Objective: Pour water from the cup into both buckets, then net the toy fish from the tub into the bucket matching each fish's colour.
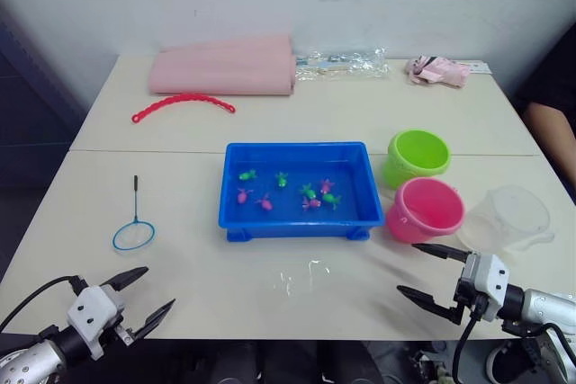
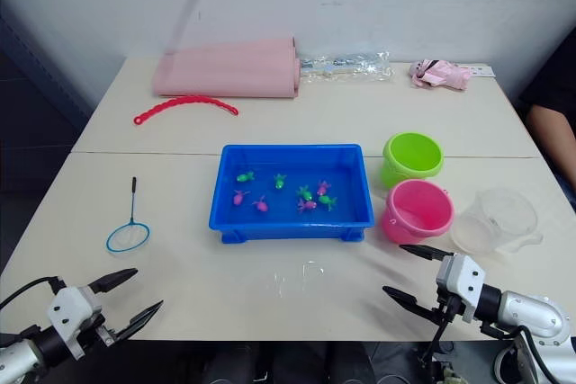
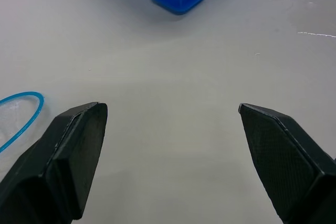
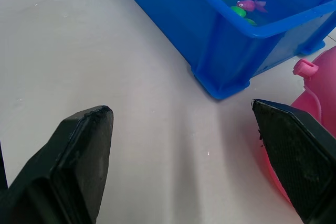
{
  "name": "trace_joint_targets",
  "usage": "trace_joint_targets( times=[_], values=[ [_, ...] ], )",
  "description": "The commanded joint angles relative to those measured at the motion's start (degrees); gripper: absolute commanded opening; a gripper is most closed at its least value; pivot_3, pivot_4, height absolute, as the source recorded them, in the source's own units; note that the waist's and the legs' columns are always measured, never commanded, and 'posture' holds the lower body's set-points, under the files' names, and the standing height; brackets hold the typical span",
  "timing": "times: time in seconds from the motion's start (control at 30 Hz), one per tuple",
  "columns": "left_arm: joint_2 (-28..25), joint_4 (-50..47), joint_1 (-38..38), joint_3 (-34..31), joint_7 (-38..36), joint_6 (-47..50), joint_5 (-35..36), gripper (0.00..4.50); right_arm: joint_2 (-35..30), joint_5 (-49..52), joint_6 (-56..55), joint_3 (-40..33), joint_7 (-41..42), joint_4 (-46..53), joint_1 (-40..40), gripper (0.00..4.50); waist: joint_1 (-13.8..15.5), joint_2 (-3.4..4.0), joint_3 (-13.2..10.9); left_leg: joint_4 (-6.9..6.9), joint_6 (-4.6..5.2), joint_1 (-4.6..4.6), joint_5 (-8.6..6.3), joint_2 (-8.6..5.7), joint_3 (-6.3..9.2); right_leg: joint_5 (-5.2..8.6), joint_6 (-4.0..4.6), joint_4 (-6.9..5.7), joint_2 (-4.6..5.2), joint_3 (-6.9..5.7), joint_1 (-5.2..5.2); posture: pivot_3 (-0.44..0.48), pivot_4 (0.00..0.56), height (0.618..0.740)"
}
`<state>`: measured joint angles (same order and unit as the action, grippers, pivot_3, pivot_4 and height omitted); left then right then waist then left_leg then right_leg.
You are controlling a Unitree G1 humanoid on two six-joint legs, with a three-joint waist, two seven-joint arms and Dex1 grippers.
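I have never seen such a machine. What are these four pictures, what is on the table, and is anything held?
It is a humanoid robot with two arms. Two pictures come from cameras in its head; two look along each wrist's black fingers. The left gripper and the right gripper are both open and hold nothing. On the table stand a blue tub of toy fish, a green bucket, a pink bucket and a clear cup. The net lies left of the tub.

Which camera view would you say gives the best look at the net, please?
The left eye view: the net lies whole on the table, blue hoop and thin dark handle both visible, left of the tub. The right eye view shows it equally complete. The left wrist view catches part of the hoop beside a claw finger.
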<state>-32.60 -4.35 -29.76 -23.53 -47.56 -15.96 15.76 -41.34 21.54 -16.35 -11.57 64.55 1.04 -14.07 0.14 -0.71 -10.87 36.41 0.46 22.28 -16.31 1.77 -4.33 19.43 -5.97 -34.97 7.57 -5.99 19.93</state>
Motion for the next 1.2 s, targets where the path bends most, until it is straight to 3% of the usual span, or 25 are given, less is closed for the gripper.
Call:
trace_joint_targets(
  times=[0.03, 0.1, 0.2, 0.4, 0.63, 0.87, 1.2],
  values=[
    [-1.30, -3.41, -1.03, -1.05, -1.90, 4.12, 5.23, 4.37, -0.08, 2.46, 0.99, -2.71, -1.01, 3.10, -1.24, 4.50, 0.00, 0.00, 0.00, 0.00, 0.00, 0.00, 0.00, 0.00, 0.00, 0.00, 0.00, 0.00, 0.00, 0.00, 0.00, 0.000, 0.150, 0.740],
    [-2.54, -6.60, -1.08, -1.69, -4.81, 10.07, 12.32, 4.37, 0.33, 4.74, 2.81, -6.47, -2.89, 5.62, -4.89, 4.50, 0.14, 0.00, 0.00, -0.01, 0.00, 0.03, 0.00, 0.01, 0.00, 0.00, 0.00, -0.02, 0.00, 0.02, 0.04, 0.000, 0.150, 0.740],
    [-3.60, -12.45, -0.71, -1.13, -5.65, 15.67, 17.29, 4.37, 1.21, 6.19, 3.79, -11.27, -4.78, 8.93, -10.88, 4.50, 1.15, 0.04, -0.02, 0.00, 0.00, 0.07, 0.00, 0.01, 0.04, 0.01, 0.01, -0.01, 0.03, 0.17, 0.06, 0.000, 0.150, 0.740],
    [-5.61, -22.11, 4.48, 5.45, -5.60, 23.13, 19.10, 4.37, 7.06, 8.54, 6.03, -20.10, -11.76, 13.21, -19.73, 4.50, 1.43, 0.12, -0.02, -0.02, -0.03, 0.03, -0.02, 0.00, -0.01, 0.02, 0.03, 0.02, -0.02, 0.22, 0.00, 0.000, 0.150, 0.740],
    [-5.33, -26.22, 19.73, 11.74, -1.65, 31.30, 21.34, 4.37, 18.10, 9.45, 7.67, -28.09, -23.18, 9.40, -24.81, 4.50, 1.13, 0.35, 0.09, -0.11, -0.13, -0.01, 0.06, 0.00, 0.01, 0.03, 0.05, 0.00, -0.06, 0.25, -0.01, 0.000, 0.150, 0.740],
    [-3.10, -28.73, 31.99, 16.79, 3.10, 39.16, 23.87, 4.37, 20.15, 7.47, 13.60, -28.98, -37.62, 2.78, -14.02, 4.50, -0.18, 0.43, 0.14, -0.21, -0.14, -0.13, 0.46, -0.03, -0.63, 0.00, 0.01, -0.46, -0.09, 0.46, 0.43, 0.000, 0.150, 0.740],
    [-2.94, -31.39, 34.20, 17.55, 5.13, 42.37, 24.25, 4.37, 14.89, 3.50, 17.87, -26.99, -44.63, -12.40, 3.38, 4.50, -0.24, 0.48, 0.15, -0.22, -0.13, -0.15, 0.59, -0.01, -0.97, 0.01, 0.01, -0.68, -0.45, 1.30, 0.73, 0.000, 0.150, 0.740]
  ],
)
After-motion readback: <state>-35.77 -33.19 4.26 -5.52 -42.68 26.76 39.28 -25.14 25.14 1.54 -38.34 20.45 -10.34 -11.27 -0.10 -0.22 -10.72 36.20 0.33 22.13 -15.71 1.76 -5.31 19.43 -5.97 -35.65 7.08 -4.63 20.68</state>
